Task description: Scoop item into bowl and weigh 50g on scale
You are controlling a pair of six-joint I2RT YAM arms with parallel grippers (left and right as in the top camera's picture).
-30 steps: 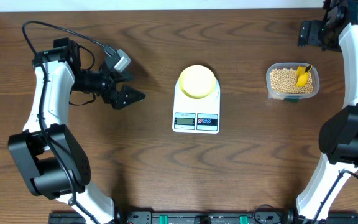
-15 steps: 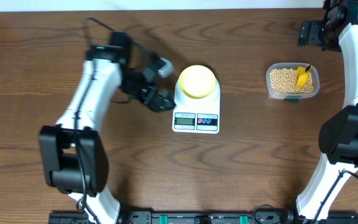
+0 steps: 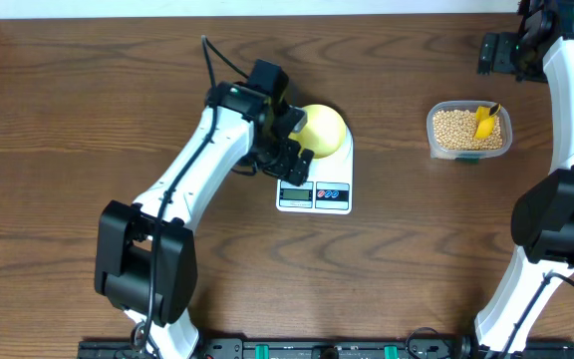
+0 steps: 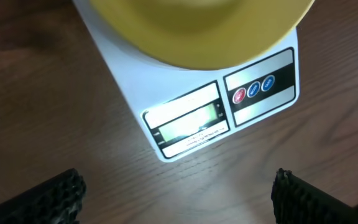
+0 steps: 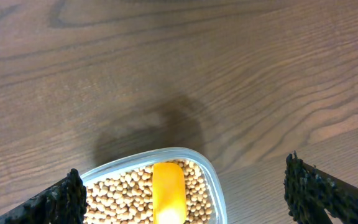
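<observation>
Black, ribbed fingers (image 4: 64,193) of the left gripper (image 4: 179,198) stand far apart at the lower corners of the left wrist view, with nothing between them: the jaws are open and empty. Between and just beyond them lies the front of the white scale (image 4: 135,81), with its pale lit display (image 4: 188,119) and, to the right of it, three round buttons (image 4: 254,90), one red and two blue. The digits on the display are too small to read. The pale yellow-green bowl (image 3: 327,126) sits on the scale's platform and covers most of it. From overhead the left gripper hangs over the scale's left front side, close against the bowl's edge; whether it touches either one cannot be told.

The right gripper (image 5: 191,196) is likewise spread wide and grips nothing. Its wrist camera looks down past the two dark fingertips onto the near end of a clear plastic tub (image 5: 211,177). The tub is filled with tan beans (image 5: 123,193), and a yellow scoop (image 5: 168,193) rests on top of them. Overhead, the tub stands well to the right of the scale on the brown wooden table (image 3: 417,259), and the right arm reaches over the table's far right corner, beyond the tub.
</observation>
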